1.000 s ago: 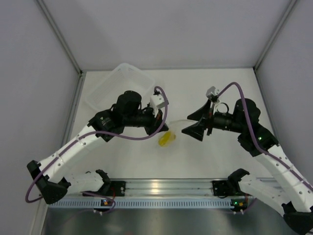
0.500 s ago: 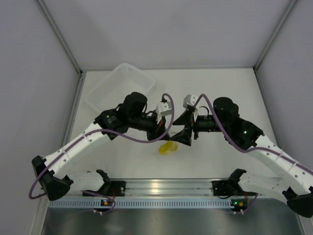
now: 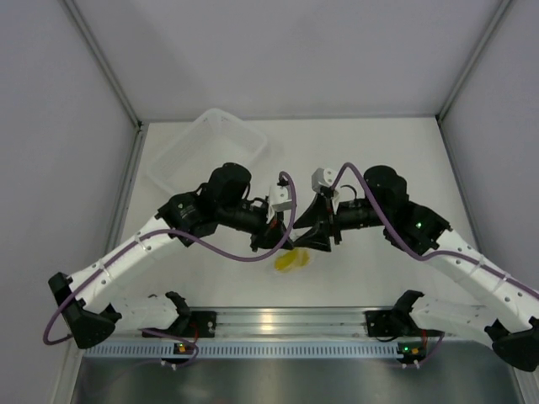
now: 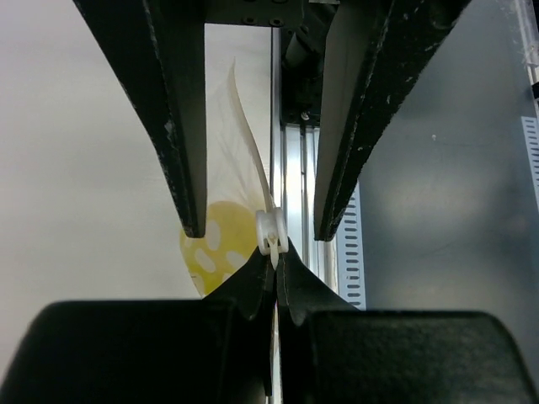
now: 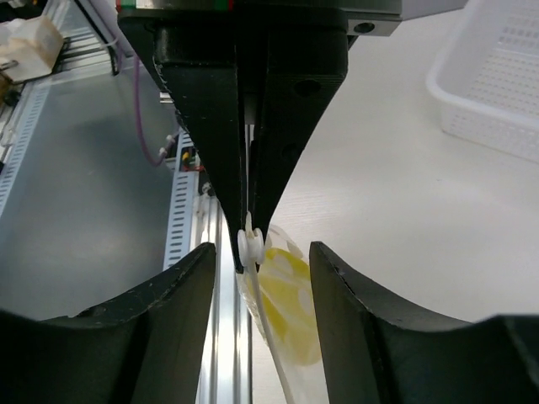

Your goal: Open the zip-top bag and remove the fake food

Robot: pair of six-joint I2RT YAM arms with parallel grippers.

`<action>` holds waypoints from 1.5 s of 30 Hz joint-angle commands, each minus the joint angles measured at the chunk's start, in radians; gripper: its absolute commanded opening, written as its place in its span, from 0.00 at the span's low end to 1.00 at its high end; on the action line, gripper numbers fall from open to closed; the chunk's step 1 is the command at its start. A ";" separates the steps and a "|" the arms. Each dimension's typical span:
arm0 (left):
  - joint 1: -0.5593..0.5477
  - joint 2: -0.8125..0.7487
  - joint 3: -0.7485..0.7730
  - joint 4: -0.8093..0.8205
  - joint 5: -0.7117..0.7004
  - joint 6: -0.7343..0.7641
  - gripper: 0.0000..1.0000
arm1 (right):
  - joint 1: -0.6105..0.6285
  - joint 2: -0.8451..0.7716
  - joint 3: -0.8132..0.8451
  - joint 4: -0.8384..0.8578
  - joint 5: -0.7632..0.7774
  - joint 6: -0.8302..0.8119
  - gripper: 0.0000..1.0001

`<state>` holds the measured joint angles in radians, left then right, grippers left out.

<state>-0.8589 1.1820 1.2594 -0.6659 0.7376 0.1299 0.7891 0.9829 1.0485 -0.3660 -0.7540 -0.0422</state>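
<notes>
The zip-top bag [image 3: 296, 253] hangs clear and glossy between the two grippers, above the table. The yellow fake food [image 3: 286, 262] shows through its plastic. My left gripper [image 4: 274, 257] is shut on the bag's top edge, right at the white zipper slider [image 4: 270, 234]. In the right wrist view the same slider [image 5: 250, 243] sits at the left fingers' tips, with the fake food [image 5: 292, 313] below it. My right gripper [image 5: 263, 252] faces the left one with its jaws apart. Its fingers [image 4: 181, 126] stand on either side of the bag's edge without touching it.
A translucent white basket tray [image 3: 210, 143] stands at the back left of the table and shows in the right wrist view [image 5: 497, 84]. The metal rail [image 3: 278, 320] with the arm bases runs along the near edge, just below the hanging bag.
My right gripper has swung left to meet the left one, and its jaws have narrowed around the bag's edge. The left gripper, still holding the bag, shifted toward the rail.
</notes>
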 commanded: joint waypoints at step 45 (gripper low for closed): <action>0.018 -0.171 -0.060 0.153 -0.819 -0.115 0.00 | 0.009 -0.296 -0.039 -0.206 0.323 0.005 0.00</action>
<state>-0.8650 1.0317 1.2171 -0.5613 0.0826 0.0372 0.7891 0.7189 0.9993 -0.5209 -0.4408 -0.0509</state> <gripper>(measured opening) 0.019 0.084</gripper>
